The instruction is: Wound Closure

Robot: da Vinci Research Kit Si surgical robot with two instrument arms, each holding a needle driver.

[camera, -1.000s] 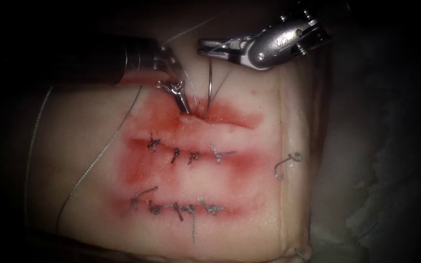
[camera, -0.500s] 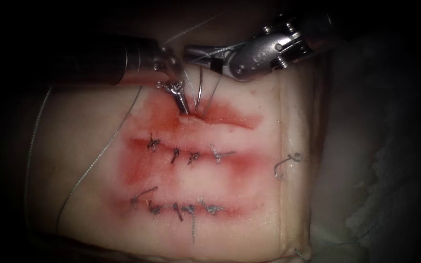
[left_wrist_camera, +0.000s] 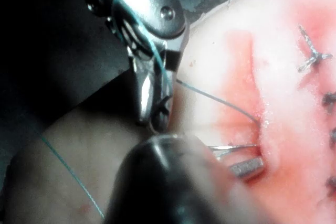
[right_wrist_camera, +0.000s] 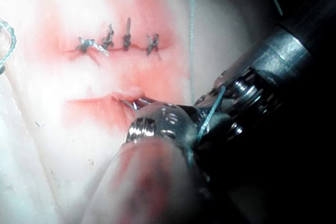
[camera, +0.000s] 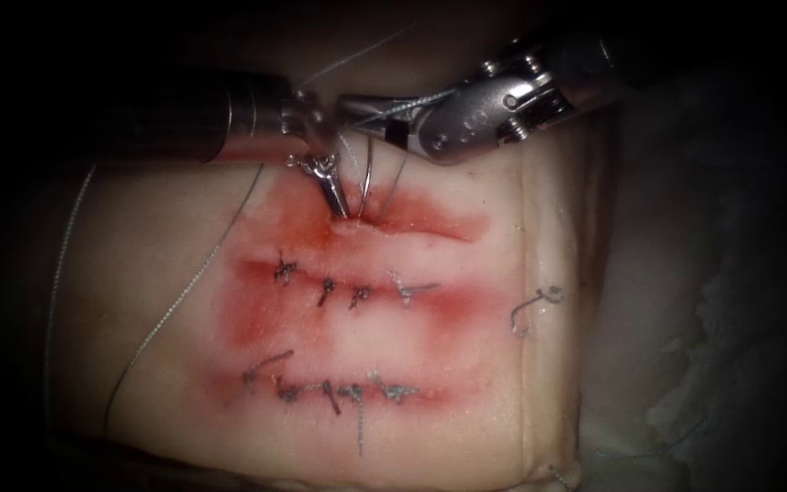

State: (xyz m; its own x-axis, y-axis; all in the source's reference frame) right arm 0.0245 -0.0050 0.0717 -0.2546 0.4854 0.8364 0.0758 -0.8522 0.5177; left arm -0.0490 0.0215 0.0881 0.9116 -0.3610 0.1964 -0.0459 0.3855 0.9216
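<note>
needle (camera: 368, 173) between right tool (camera: 366, 114) fingers, tip in tissue (camera: 466, 346)

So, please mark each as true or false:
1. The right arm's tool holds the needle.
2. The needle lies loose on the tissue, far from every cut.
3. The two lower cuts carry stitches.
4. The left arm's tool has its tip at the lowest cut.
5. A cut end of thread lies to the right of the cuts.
1. True: the right arm's tool grips the needle near its upper end.
2. False: it stands upright, its lower end seemingly in the tissue at the uppermost cut.
3. True: the middle cut and the lowest cut.
4. False: the left arm's tool is at the uppermost cut, beside the needle.
5. True: the cut end of thread.
</note>
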